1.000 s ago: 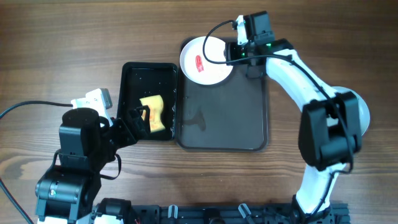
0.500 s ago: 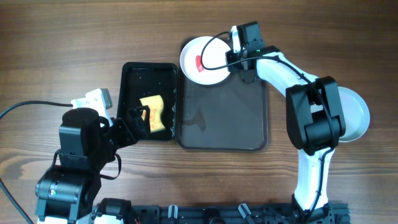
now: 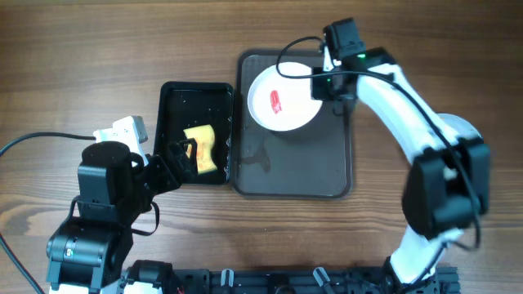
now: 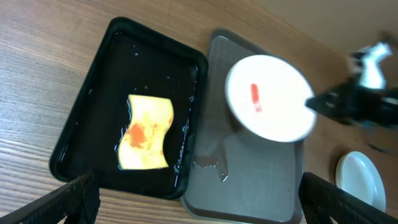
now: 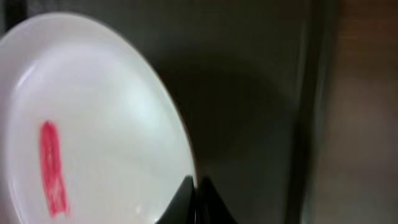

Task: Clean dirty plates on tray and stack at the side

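The right claw [image 3: 321, 84] is pressed together on the right rim of a white plate [image 3: 282, 100], pinching it. The plate extends left from the claw, with a red smear [image 3: 275, 101] at its centre. It is over the far left part of the tray [image 3: 302, 167] and casts a dark shadow on it. I cannot tell whether it is fully clear of the tray. A second plate [image 4: 360, 180] lies on the surface [image 3: 82, 49] to the right of the tray, well apart from the held one. The left claw [image 3: 184, 155] is spread wide above the near part of the black tub [image 3: 176, 98], just left of the tray. A yellow sponge [image 3: 201, 147] lies in the tub.
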Action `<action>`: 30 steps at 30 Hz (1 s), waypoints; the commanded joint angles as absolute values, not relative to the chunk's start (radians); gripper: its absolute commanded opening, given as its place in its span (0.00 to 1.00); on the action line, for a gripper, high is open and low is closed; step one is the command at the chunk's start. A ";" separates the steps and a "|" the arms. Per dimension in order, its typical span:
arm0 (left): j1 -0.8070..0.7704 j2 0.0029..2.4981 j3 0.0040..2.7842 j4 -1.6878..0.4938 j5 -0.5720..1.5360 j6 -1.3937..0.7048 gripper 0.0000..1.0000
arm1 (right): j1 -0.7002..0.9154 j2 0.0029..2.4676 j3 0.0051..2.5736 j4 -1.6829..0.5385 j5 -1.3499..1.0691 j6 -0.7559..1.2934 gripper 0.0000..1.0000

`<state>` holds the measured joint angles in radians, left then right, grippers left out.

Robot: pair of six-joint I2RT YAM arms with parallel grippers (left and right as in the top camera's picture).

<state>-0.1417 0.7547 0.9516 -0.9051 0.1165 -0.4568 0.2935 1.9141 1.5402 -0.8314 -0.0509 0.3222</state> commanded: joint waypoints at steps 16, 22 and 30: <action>-0.134 0.768 0.963 -0.899 0.212 -0.459 1.00 | 0.301 1.847 1.111 -0.717 -0.223 0.763 0.04; -0.138 0.897 0.963 -0.915 0.152 -0.450 1.00 | 0.369 1.784 1.103 -0.750 -0.157 0.691 0.22; -0.210 1.312 0.963 -0.783 0.064 -0.450 0.84 | 0.458 1.438 1.103 -0.802 -0.019 0.601 0.38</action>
